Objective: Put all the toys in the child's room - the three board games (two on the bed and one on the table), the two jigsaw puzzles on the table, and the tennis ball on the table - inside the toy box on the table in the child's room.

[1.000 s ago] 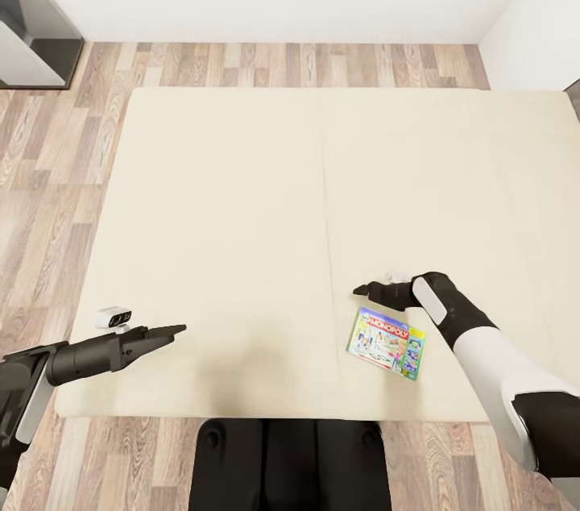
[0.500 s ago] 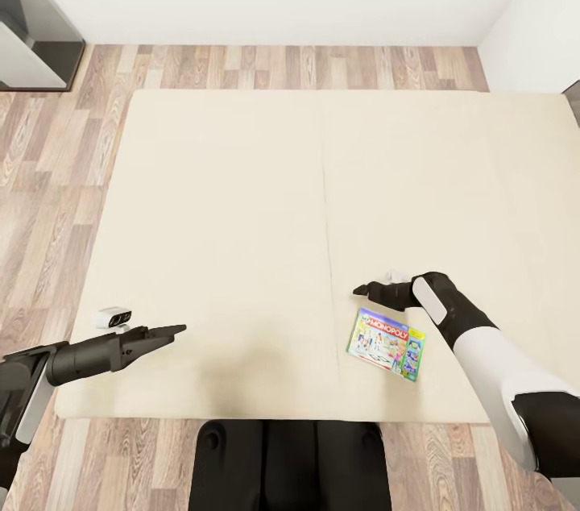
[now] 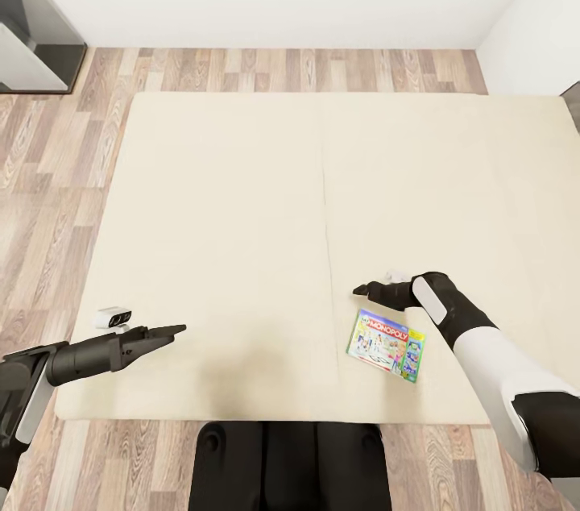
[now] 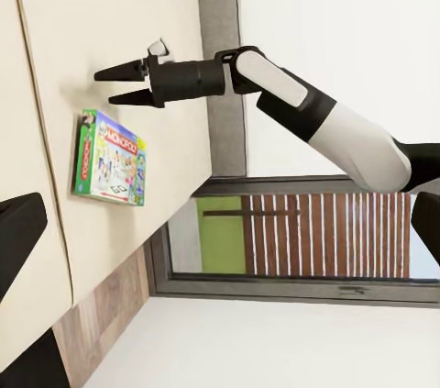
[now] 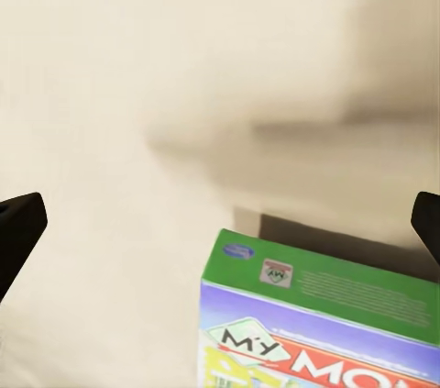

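1. My right end effector point(image 3: 360, 288) hovers over the bed point(image 3: 242, 213), fingers spread with nothing between them; the left wrist view shows the gap clearly.
2. The board game point(image 3: 386, 343), a green Monopoly box, lies flat on the bed just beside that end effector, on the side nearer me, not touching it.
3. From the right wrist, the box point(image 5: 321, 315) sits between and beyond the two fingertips point(image 5: 18, 227).
4. My left end effector point(image 3: 176, 329) hangs over the near bed edge, well apart from the box; its fingers look spread, empty.
5. Wood floor point(image 3: 48, 172) surrounds the bed.
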Robot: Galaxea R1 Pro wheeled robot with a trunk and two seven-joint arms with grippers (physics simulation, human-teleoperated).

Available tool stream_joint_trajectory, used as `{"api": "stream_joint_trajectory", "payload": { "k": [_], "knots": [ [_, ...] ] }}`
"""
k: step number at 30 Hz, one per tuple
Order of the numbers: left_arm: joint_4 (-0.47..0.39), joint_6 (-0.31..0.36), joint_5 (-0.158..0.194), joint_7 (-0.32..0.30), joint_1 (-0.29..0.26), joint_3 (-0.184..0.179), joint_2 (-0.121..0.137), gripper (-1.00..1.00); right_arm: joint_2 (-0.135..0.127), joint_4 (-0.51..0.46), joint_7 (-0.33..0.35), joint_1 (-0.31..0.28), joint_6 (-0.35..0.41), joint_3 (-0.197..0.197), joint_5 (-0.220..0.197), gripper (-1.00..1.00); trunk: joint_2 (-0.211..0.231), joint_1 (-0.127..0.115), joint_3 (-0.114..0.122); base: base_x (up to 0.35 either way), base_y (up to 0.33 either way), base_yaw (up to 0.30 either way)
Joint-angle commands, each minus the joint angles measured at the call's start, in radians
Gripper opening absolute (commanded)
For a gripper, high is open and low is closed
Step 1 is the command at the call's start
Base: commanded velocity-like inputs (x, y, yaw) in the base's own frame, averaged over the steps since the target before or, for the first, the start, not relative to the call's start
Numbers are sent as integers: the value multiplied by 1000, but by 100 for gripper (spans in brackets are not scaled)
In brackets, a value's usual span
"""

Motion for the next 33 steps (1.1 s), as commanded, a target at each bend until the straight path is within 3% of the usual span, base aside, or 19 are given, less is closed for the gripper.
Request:
{"api": "stream_joint_trajectory", "payload": {
  "k": [1,13,33],
  "knots": [
    [0,11,0,-4,0,0,0,100,-1,-1,7,0,2,4,7,100,-2,1,0,0,0,0],
    [0,11,0,-4,0,0,1,100,-1,-1,7,0,4,4,7,100,-2,1,4,0,0,0],
    [0,11,0,-4,0,1,1,100,0,0,7,0,21,4,6,100,-2,1,33,0,0,0]
  ]
}}
